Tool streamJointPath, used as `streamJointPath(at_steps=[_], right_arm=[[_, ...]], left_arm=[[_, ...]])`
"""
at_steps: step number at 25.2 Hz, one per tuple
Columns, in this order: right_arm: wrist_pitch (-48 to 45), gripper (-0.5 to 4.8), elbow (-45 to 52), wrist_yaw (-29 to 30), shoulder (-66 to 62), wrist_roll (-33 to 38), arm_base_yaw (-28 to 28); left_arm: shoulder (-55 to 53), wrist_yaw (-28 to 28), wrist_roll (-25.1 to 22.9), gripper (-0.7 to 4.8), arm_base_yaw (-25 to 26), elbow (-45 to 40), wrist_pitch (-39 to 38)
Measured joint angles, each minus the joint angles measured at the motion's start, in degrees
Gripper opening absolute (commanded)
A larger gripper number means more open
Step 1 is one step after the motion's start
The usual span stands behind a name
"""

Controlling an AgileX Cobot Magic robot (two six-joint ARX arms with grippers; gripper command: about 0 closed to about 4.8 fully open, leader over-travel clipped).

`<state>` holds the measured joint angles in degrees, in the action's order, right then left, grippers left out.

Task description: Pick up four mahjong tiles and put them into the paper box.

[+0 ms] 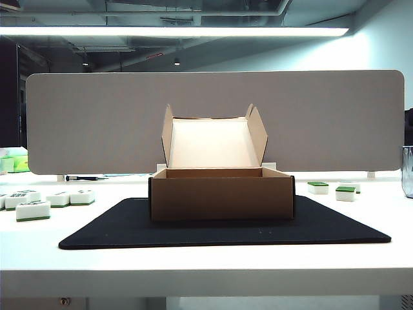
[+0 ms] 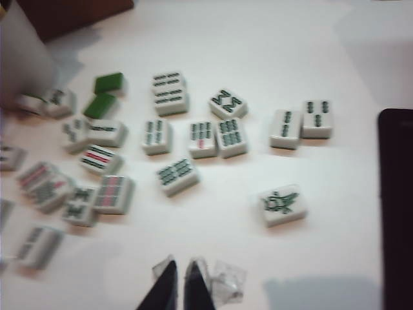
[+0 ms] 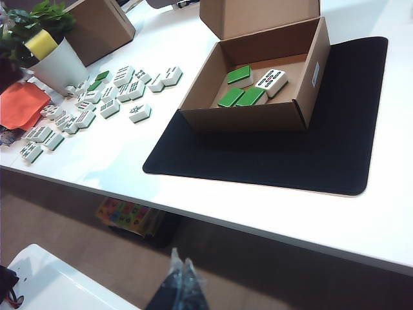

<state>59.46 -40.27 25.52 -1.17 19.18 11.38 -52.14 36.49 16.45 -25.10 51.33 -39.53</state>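
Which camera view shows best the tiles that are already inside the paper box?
The right wrist view: it looks down into the paper box and shows four mahjong tiles on its floor, three green side up. In the exterior view the front wall hides them. The left wrist view shows only loose tiles on the table.

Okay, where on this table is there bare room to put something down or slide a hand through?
Free: the black mat in front of and beside the paper box, and the white table between the mat and the lone tile. Crowded: the mahjong tiles scattered toward the plant pot. Four tiles crowd one end of the box floor. Left gripper shut above the scatter; right gripper shut off the table edge.
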Motion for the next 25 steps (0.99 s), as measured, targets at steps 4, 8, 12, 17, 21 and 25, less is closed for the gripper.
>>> streamJointPath(at_steps=[4,8,12,17,21,25], right_arm=[[0.0,-0.01,0.0,0.0,0.0,0.0,0.0],[0.0,-0.01,0.0,0.0,0.0,0.0,0.0],[0.0,-0.01,0.0,0.0,0.0,0.0,0.0],[0.0,-0.01,0.0,0.0,0.0,0.0,0.0],[0.0,-0.01,0.0,0.0,0.0,0.0,0.0],[0.0,-0.01,0.0,0.0,0.0,0.0,0.0]], left_arm=[[6.1,-10.7,0.0,0.18,11.9,-12.0,7.8],[12.4,-11.2,0.0,0.18,16.0,-20.5,16.0],[21.6,-12.2,0.0,0.17,21.1,-34.6,29.0],[28.4,-16.1,-1.3,0.18,25.5,-42.4,34.0],[32.4,-20.1,-3.5,0.18,29.0,-46.0,34.7],[35.9,-25.1,-6.7,0.18,31.7,-48.3,34.6]])
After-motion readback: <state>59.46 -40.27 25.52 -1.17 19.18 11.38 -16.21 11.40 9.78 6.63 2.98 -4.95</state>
